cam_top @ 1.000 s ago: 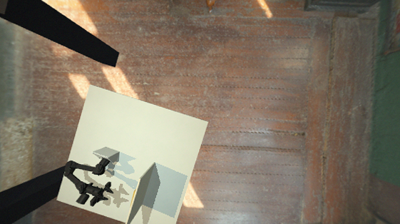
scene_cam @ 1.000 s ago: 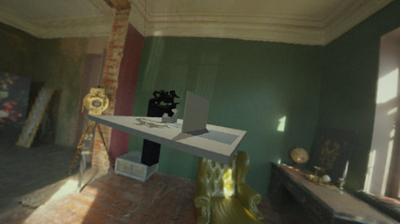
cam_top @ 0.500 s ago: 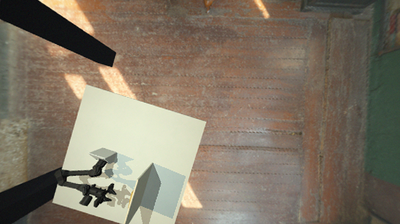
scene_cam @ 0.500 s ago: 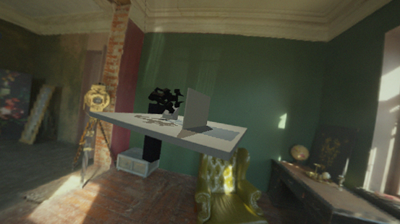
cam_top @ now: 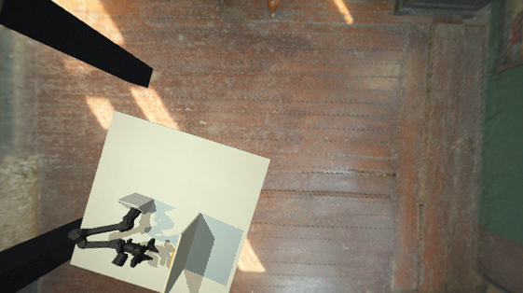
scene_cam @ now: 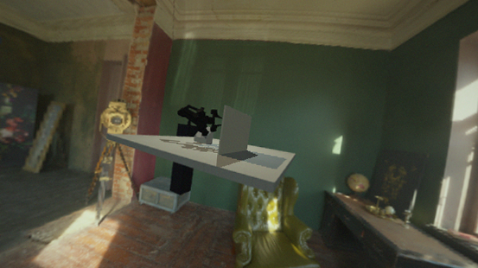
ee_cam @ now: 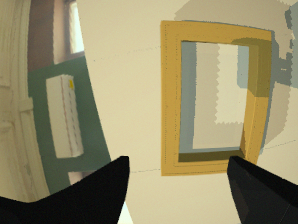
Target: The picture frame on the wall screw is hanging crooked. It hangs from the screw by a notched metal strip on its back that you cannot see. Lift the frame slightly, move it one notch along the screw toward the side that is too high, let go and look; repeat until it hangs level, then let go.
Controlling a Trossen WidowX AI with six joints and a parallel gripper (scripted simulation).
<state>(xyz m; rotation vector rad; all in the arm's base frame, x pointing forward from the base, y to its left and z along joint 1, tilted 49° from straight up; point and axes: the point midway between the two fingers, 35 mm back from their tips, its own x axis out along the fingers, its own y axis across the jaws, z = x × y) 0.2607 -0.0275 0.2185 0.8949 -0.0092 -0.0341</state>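
The yellow picture frame [ee_cam: 171, 100] hangs on the pale upright wall panel [ee_cam: 135, 100] [cam_top: 184, 257] [scene_cam: 236, 129]. In the wrist view its long sides are not parallel to the panel's left edge, so it looks crooked. Only a thin yellow sliver shows in the top view. The screw and notched strip are hidden. My black gripper [ee_cam: 178, 160] [cam_top: 154, 251] [scene_cam: 219, 121] is open and empty. It stands off the panel on the frame's side, a short gap away. In the wrist view its fingertips appear around the frame's lower edge, without visible contact.
The panel stands on a pale tabletop [cam_top: 181, 159] [scene_cam: 143, 139]. The arm's grey base [cam_top: 136, 201] [scene_cam: 203, 138] is on the same top. Shadows of the arm fall on the tabletop and across the frame and panel. A green armchair [scene_cam: 276, 250] stands beyond the table.
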